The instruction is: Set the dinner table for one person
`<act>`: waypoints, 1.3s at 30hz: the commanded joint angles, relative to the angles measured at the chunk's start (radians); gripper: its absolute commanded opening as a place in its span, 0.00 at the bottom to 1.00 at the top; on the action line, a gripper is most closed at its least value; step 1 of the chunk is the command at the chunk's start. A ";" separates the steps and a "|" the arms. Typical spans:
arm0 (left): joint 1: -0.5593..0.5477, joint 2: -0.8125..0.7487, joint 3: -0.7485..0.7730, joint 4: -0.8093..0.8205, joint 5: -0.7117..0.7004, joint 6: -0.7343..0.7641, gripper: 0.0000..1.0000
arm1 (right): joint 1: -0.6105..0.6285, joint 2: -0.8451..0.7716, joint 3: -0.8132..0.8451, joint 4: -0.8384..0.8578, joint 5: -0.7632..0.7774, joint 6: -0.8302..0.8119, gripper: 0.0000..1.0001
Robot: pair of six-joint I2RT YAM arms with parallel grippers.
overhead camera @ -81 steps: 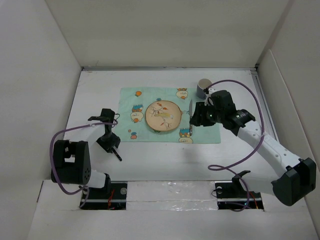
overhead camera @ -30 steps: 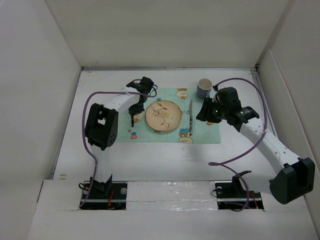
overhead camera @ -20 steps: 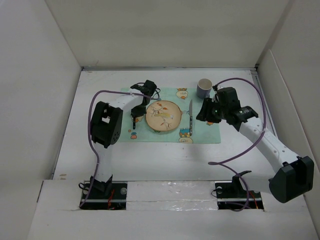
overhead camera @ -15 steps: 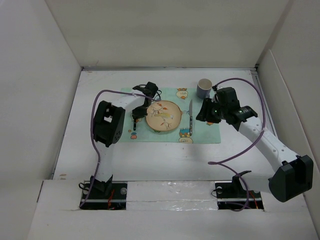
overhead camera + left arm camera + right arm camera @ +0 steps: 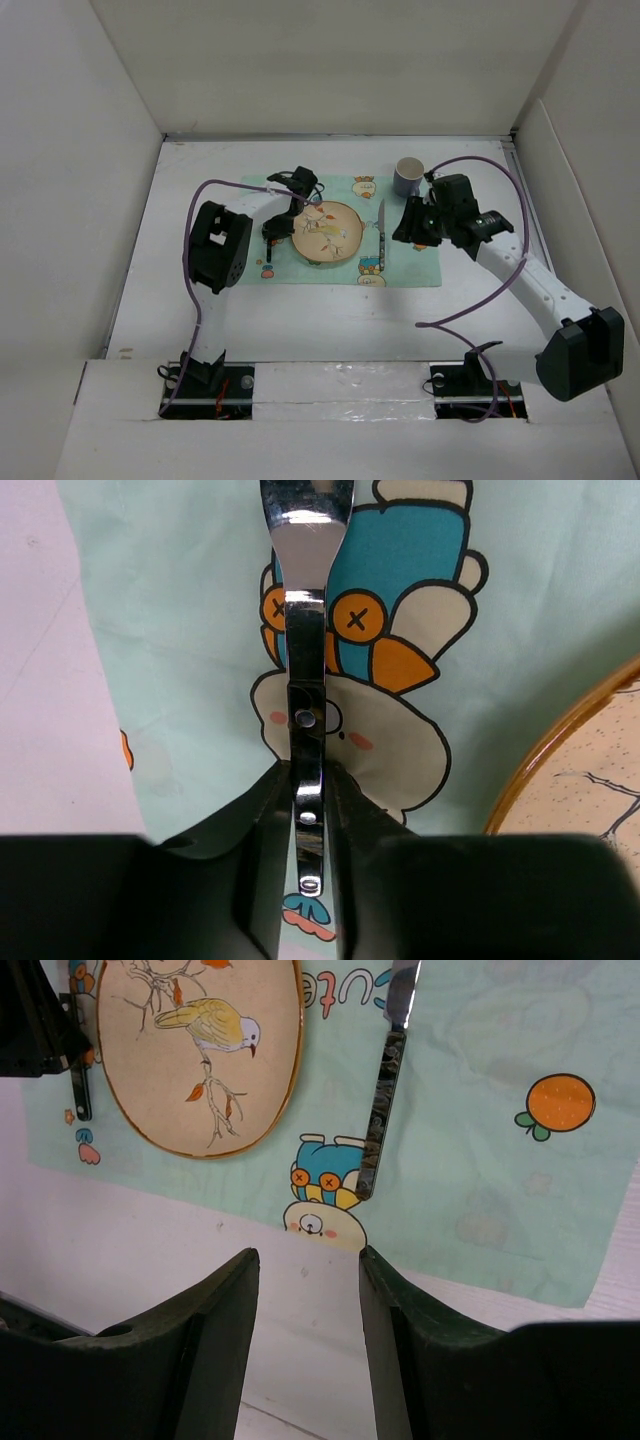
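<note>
The white dinner table [image 5: 300, 310] carries a mint-green cartoon mat [image 5: 410, 262]. A round plate with a bird print [image 5: 327, 231] lies on the mat. My left gripper [image 5: 269, 237] is opening to let go of a metal fork [image 5: 306, 630] that lies on the mat just left of the plate. In the left wrist view the fork's handle sits between the jaws of my left gripper [image 5: 307, 820]. A knife [image 5: 381, 226] lies on the mat right of the plate. My right gripper [image 5: 307, 1255] is open and empty, just right of the knife [image 5: 385, 1090].
A grey cup [image 5: 407, 176] stands at the mat's far right corner, close behind my right gripper [image 5: 405, 228]. White walls edge the table on the left, the back and the right. The plate's rim [image 5: 570, 770] is just right of the fork.
My left arm has swung from the near left of the table to the mat, carrying the fork beside the plate. My right gripper has drawn back from the knife, which stays on the mat.
</note>
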 commanded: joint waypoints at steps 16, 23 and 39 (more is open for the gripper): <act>-0.002 -0.340 0.248 -0.097 0.087 -0.050 0.52 | -0.039 -0.021 0.242 -0.065 -0.020 -0.014 0.00; 0.007 -0.696 0.138 0.122 0.282 -0.163 0.53 | -0.059 -0.077 0.545 -0.094 0.010 0.017 0.04; 0.099 -1.191 -0.040 0.357 -0.054 -0.124 0.71 | -0.114 -0.474 0.399 0.193 0.725 -0.052 0.76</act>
